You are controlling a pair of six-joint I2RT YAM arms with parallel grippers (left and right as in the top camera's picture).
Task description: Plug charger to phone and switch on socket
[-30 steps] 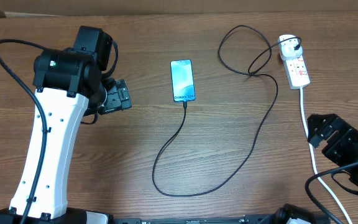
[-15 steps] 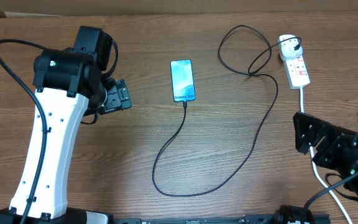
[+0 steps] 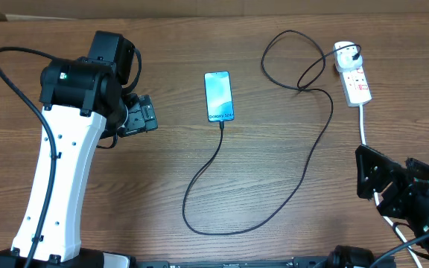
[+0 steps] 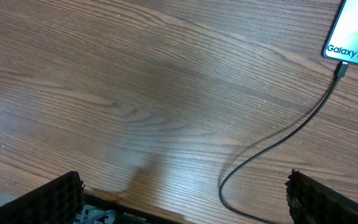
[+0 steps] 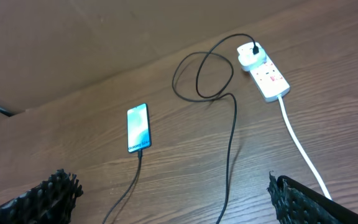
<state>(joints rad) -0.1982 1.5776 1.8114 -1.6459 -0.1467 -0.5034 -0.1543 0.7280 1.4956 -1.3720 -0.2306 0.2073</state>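
Observation:
The phone (image 3: 219, 96) lies flat at the table's middle back, its light blue screen facing up; the right wrist view shows the phone (image 5: 138, 127) too. The charger (image 3: 304, 175), a thin black cable, has its connector tip (image 4: 341, 70) at the phone's bottom edge (image 4: 353, 31). It loops across the wood to a black plug (image 3: 348, 51) seated in the white socket (image 3: 355, 79) at the back right. My left gripper (image 3: 146, 114) is open, left of the phone, with nothing between its fingers (image 4: 48, 202). My right gripper (image 3: 382, 182) is open and empty near the front right, well short of the socket (image 5: 264, 68).
The socket's thick white cord (image 3: 367, 145) runs from the socket toward the front right, passing under my right arm; it also shows as the white cord (image 5: 300, 146) in the right wrist view. The charger cable's loop (image 3: 293, 63) lies left of the socket. A brown wall (image 5: 73, 43) backs the table.
My right arm swung left over the white cord, then rose a little toward the front edge. The left arm, phone, cable and socket have not moved.

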